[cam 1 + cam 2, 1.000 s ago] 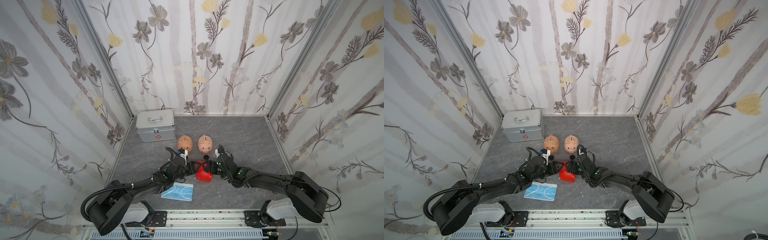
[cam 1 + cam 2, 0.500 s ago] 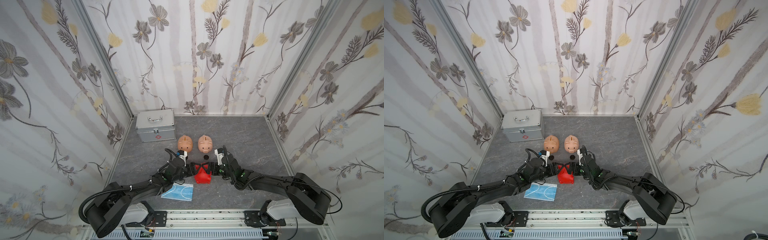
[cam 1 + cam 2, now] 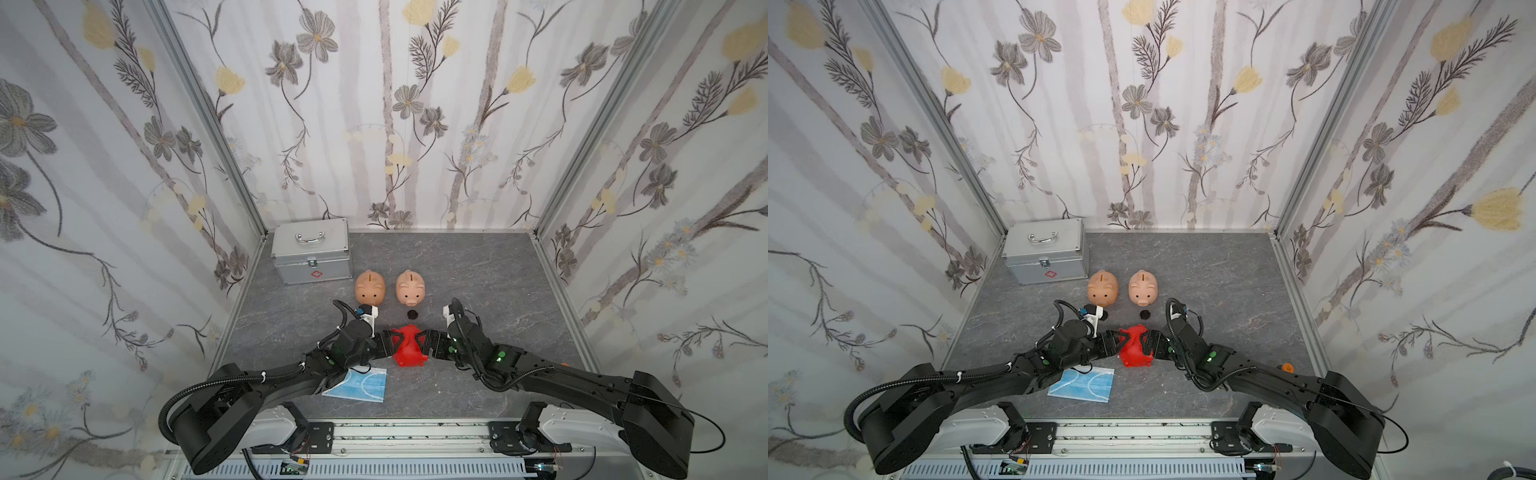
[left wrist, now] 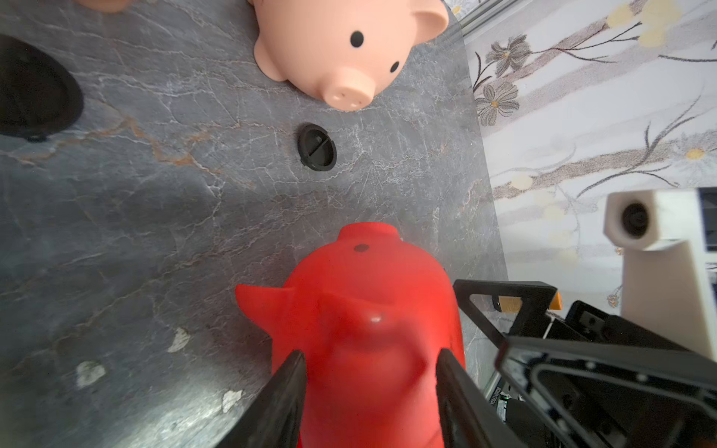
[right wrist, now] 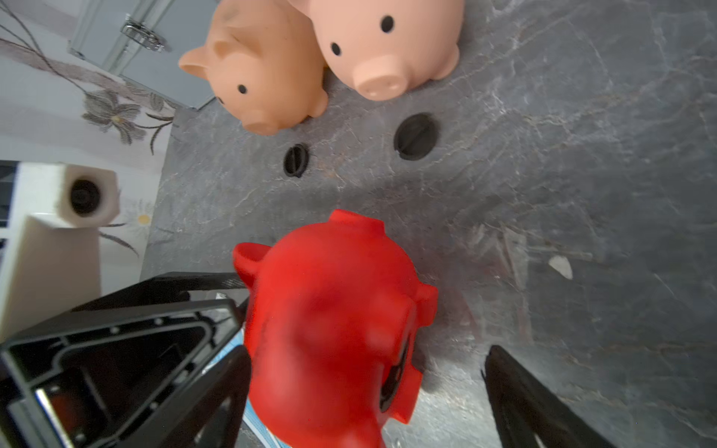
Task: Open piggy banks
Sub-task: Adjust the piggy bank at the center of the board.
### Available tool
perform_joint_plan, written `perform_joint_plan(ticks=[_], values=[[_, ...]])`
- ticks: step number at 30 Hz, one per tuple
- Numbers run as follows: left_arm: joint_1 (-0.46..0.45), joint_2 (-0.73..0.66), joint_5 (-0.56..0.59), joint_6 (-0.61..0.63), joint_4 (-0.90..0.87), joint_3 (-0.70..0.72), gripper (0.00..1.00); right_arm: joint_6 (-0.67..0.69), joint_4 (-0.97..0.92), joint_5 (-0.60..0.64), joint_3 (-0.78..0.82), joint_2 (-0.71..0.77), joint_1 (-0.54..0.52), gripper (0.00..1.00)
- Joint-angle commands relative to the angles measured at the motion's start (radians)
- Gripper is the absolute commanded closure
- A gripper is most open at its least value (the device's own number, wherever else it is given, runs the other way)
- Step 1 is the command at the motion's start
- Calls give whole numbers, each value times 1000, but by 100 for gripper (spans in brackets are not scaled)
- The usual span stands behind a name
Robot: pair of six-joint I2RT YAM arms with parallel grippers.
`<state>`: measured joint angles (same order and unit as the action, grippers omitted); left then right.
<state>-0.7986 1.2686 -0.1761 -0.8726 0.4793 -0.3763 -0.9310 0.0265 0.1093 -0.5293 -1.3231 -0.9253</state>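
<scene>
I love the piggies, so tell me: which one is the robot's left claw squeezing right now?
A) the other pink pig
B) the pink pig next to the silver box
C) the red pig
C: in the left wrist view the left gripper is closed on the red pig, while the pink pig beside the silver box and the other pink pig stand untouched.
</scene>
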Motion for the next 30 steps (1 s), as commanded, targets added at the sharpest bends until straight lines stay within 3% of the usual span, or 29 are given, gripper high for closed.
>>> perform_joint_plan(ticks=[1,14,23,27,30], values=[[-7,13,10,-10,28,-1,49,-36,55,-42,-9,-14,-3,4],[-18,12,20,-9,29,-5,53,-47,121,-127,-31,-116,17,4],[-12,12,37,-16,54,16,54,-103,352,-279,74,-163,85,7],[25,-5,41,-33,65,34,40,-139,506,-355,155,-187,138,9],[54,-5,36,-44,70,34,19,-145,625,-420,193,-232,183,11]])
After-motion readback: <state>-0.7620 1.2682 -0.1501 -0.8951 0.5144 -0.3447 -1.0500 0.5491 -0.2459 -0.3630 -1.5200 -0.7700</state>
